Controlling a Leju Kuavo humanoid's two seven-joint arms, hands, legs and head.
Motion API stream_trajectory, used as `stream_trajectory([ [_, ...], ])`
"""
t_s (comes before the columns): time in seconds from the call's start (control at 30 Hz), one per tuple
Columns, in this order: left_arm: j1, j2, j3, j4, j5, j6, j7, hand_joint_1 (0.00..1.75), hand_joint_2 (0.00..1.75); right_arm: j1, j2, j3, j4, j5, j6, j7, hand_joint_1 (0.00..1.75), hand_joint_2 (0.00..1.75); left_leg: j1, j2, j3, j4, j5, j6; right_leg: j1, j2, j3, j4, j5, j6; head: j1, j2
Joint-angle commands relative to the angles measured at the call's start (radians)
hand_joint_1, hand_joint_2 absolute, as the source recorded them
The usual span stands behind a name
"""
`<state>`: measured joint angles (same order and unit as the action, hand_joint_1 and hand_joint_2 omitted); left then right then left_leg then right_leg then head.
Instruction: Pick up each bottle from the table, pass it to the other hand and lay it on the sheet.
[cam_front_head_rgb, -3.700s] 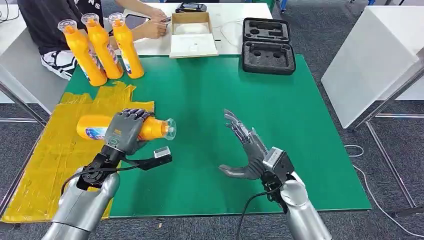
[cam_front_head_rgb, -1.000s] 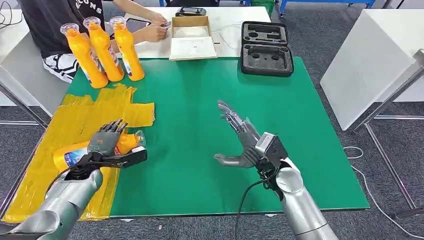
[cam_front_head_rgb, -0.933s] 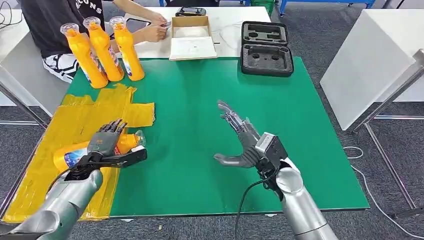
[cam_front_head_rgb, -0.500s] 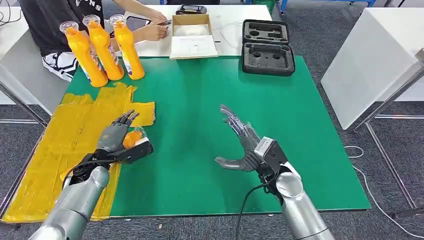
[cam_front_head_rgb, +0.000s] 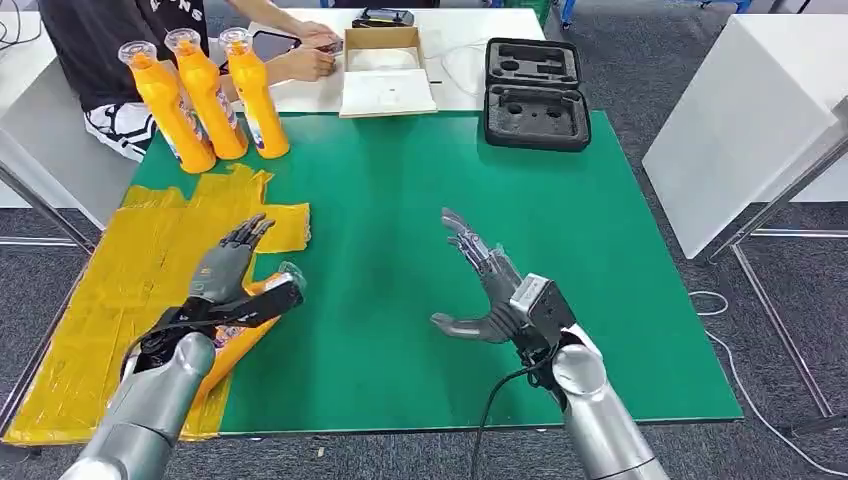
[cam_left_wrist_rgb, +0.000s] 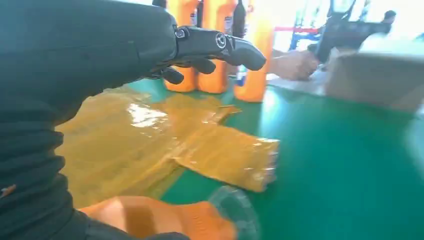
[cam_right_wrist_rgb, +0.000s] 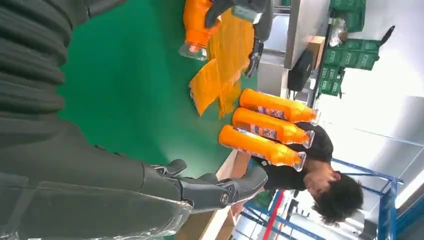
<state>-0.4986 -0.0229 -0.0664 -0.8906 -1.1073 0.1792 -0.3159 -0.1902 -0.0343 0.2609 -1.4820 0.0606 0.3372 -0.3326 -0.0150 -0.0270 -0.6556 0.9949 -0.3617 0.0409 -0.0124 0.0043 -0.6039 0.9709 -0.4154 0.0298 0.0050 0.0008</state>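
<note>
The left hand (cam_front_head_rgb: 222, 268) hangs above the yellow sheet (cam_front_head_rgb: 110, 290) with its fingers spread and straight, holding nothing; just beneath it lies a bottle (cam_front_head_rgb: 240, 325) on its side, mostly hidden by the wrist and its black camera mount. The right hand (cam_front_head_rgb: 487, 290) is raised over the bare middle of the green table (cam_front_head_rgb: 600, 260), palm turned inward, fingers wide apart and empty.

At the table's far left corner three more bottles (cam_front_head_rgb: 205, 95) stand upright in a tight row, just beyond the sheet's far edge. Behind them a person (cam_front_head_rgb: 110, 50) in a dark shirt sits at a white table, hands near an open cardboard box (cam_front_head_rgb: 385, 70). An open black case (cam_front_head_rgb: 535, 95) with foam cut-outs rests at the green table's far edge, well apart from both hands.

The lying bottle is orange with a clear cap (cam_left_wrist_rgb: 235, 210) — the cap end points toward the green surface and reaches beyond the sheet's near right edge, while the body rests across that edge. The left wrist view shows its orange neck (cam_left_wrist_rgb: 165, 220) close below the hand, blurred. The sheet itself is crinkled and glossy, with a loose flap (cam_front_head_rgb: 285, 225) lying on the green.
</note>
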Motion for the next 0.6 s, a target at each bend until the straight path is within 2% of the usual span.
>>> stream_trajectory([
  [0.03, 0.072, -0.008, -0.002, -0.294, 0.506, -0.270, -0.150, 0.00, 0.00, 0.027, 0.018, -0.045, 0.006, 0.016, -0.002, -0.004, 0.00, 1.75, 0.001, 0.001, 0.001, 0.001, -0.002, -0.002, 0.001, -0.001, 0.002, 0.000, -0.002, -0.001, 0.000, 0.000],
  [0.07, 0.079, -0.008, 0.006, -0.321, 0.560, -0.296, -0.150, 0.00, 0.00, 0.023, 0.016, -0.045, 0.009, 0.016, -0.002, -0.004, 0.00, 1.75, 0.001, 0.002, 0.000, 0.001, -0.001, -0.002, 0.001, 0.000, 0.001, 0.000, -0.001, -0.001, 0.000, 0.000],
  [0.1, 0.086, -0.008, 0.018, -0.346, 0.604, -0.320, -0.148, 0.00, 1.75, 0.020, 0.015, -0.044, 0.010, 0.015, -0.001, -0.003, 0.00, 1.75, 0.001, 0.003, 0.002, 0.002, -0.003, -0.003, 0.002, 0.001, 0.003, 0.000, -0.002, -0.001, 0.000, 0.000],
  [0.2, 0.116, -0.019, 0.047, -0.402, 0.718, -0.375, -0.155, 0.00, 1.75, 0.031, 0.022, -0.054, -0.002, 0.015, -0.012, -0.008, 0.00, 1.75, 0.001, 0.003, 0.000, 0.001, -0.002, -0.002, 0.001, 0.001, 0.001, 0.000, -0.001, -0.001, 0.000, 0.000],
  [0.23, 0.144, -0.064, 0.097, -0.435, 0.970, -0.559, -0.151, 0.00, 1.75, 0.053, 0.062, -0.101, -0.039, 0.049, -0.116, -0.052, 0.00, 1.75, 0.001, 0.003, 0.002, 0.002, -0.003, -0.003, 0.001, 0.001, 0.002, 0.000, -0.002, -0.001, 0.000, 0.000],
  [0.27, 0.188, -0.086, 0.078, -0.492, 1.035, -0.572, -0.122, 0.00, 1.75, 0.077, 0.068, -0.120, -0.098, 0.061, -0.148, -0.044, 0.00, 1.75, 0.001, 0.002, 0.000, 0.001, -0.002, -0.002, 0.001, 0.001, 0.001, 0.000, -0.001, -0.001, 0.000, 0.000],
  [0.33, 0.230, -0.091, 0.026, -0.527, 1.103, -0.579, -0.096, 0.00, 1.75, 0.115, 0.076, -0.142, -0.159, 0.057, -0.182, -0.042, 0.00, 1.75, 0.000, 0.001, 0.001, 0.000, -0.003, -0.002, 0.000, -0.001, 0.002, 0.000, -0.002, -0.001, 0.000, 0.000],
  [0.4, 0.252, -0.096, -0.044, -0.535, 1.101, -0.542, -0.069, 0.00, 1.75, 0.160, 0.095, -0.142, -0.227, 0.142, -0.282, -0.082, 0.00, 1.75, 0.000, 0.000, 0.001, 0.001, -0.003, -0.003, 0.001, -0.002, 0.002, 0.000, -0.003, -0.001, 0.000, 0.000],
  [0.6, 0.273, -0.109, -0.188, -0.524, 1.086, -0.489, -0.066, 0.00, 1.75, 0.263, 0.112, -0.110, -0.337, 0.166, -0.325, -0.103, 0.00, 1.75, 0.001, -0.002, 0.001, 0.002, -0.005, -0.004, 0.001, -0.004, 0.003, 0.000, -0.005, -0.002, 0.000, 0.000],
])
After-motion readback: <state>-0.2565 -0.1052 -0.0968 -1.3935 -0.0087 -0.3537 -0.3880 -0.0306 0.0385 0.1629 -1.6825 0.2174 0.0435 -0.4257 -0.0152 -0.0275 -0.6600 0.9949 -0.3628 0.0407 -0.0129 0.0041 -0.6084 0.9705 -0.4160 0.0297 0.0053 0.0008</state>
